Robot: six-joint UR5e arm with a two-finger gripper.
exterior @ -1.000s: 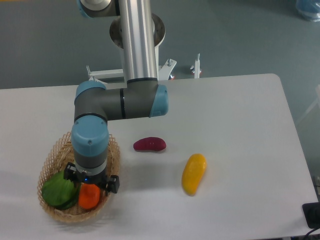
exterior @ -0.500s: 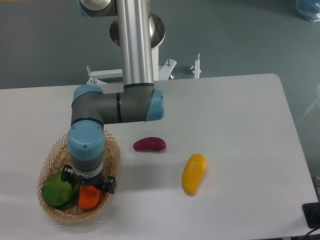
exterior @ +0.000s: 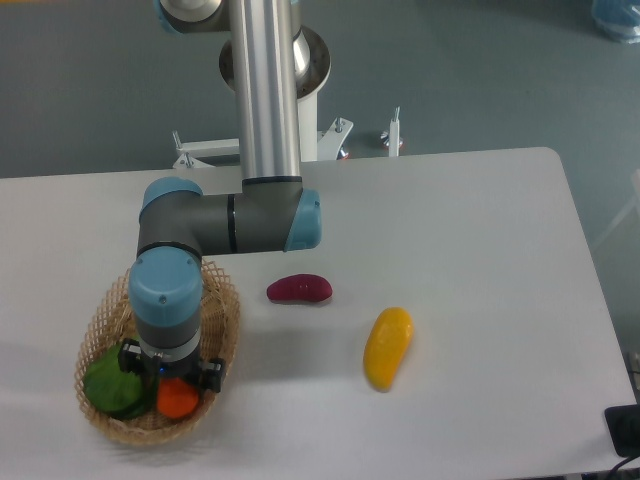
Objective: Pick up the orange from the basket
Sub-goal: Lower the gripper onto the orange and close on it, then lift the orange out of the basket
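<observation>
The orange (exterior: 178,400) is a small glossy orange-red fruit lying in the front part of the light tan wicker basket (exterior: 225,310) at the table's front left. My gripper (exterior: 168,382) hangs straight down over the orange, and the wrist covers the fruit's top. The fingers are in sight at the end of the wrist, and they are open, not shut on the fruit. A green fruit (exterior: 113,387) lies in the basket, left of the orange.
A dark red oblong fruit (exterior: 298,289) lies on the white table right of the basket. A yellow-orange oblong fruit (exterior: 387,347) lies further right. The arm's upright column (exterior: 265,90) rises behind the basket. The table's front edge is close below the basket.
The wrist has shifted left and lower over the basket. It now covers more of the orange, which stays in its place.
</observation>
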